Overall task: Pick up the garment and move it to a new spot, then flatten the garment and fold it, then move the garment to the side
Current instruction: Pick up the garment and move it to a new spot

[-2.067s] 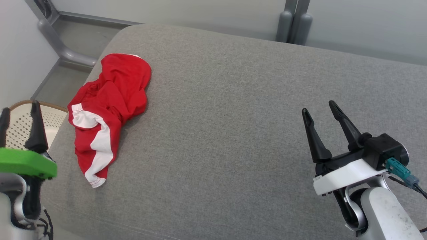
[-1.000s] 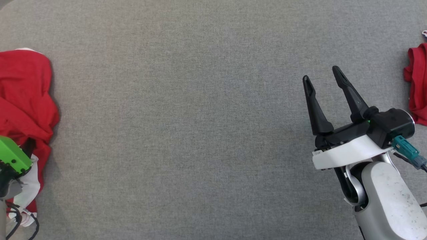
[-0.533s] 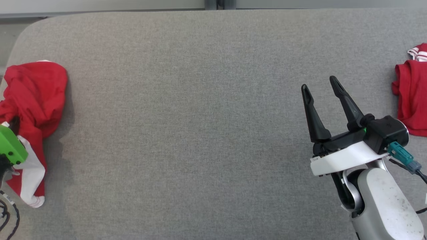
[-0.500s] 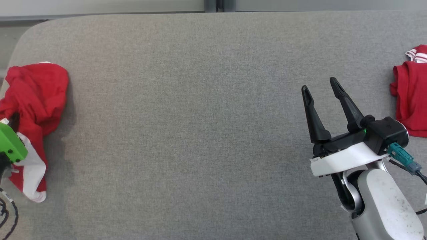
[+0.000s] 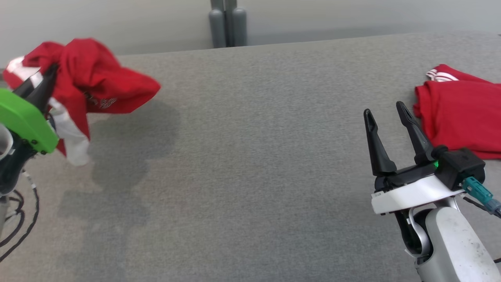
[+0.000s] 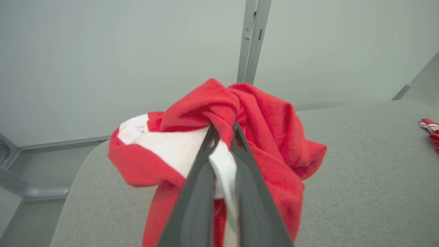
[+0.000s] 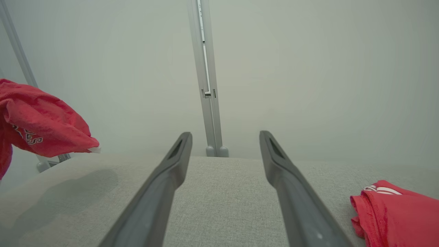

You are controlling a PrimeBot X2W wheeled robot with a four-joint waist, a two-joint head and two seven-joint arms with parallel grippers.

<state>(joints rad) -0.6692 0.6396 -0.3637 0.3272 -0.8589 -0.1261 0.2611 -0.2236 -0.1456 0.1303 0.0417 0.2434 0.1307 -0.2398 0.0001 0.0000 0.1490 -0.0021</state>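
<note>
- Garment (image 5: 90,74), red with white panels: bunched and held in the air over the left end of the grey cushion (image 5: 254,156). Its shape cannot be made out among the folds.
- Left gripper (image 6: 224,130): fingers pressed close together, pinching a fold of white and red cloth. In the head view the tips are partly buried in the fabric.
- Green cover (image 5: 23,119) on the left wrist: hides the gripper's base in the head view. A loose black cable (image 5: 19,219) runs off the frame's edge below it.
- Garment's lower end: cut off at the bottom of the left wrist view. In the head view a white end hangs down beside the green cover, and whether it touches the cushion cannot be told.
- Right wrist view: shows the garment's red lobe clear above the cushion, with white lettering too small to read.
- Shadow (image 5: 121,156): lies on the cushion below and beside the garment.
- Right gripper (image 5: 383,109): fingers spread wide with nothing between them, well above the cushion's right part.
- Second red garment (image 5: 462,113): folded flat on the cushion just beside the right gripper, white stripes at its far corner, cut off by the frame's right edge.
- Grey post (image 5: 228,23): stands against the pale wall behind the cushion.
</note>
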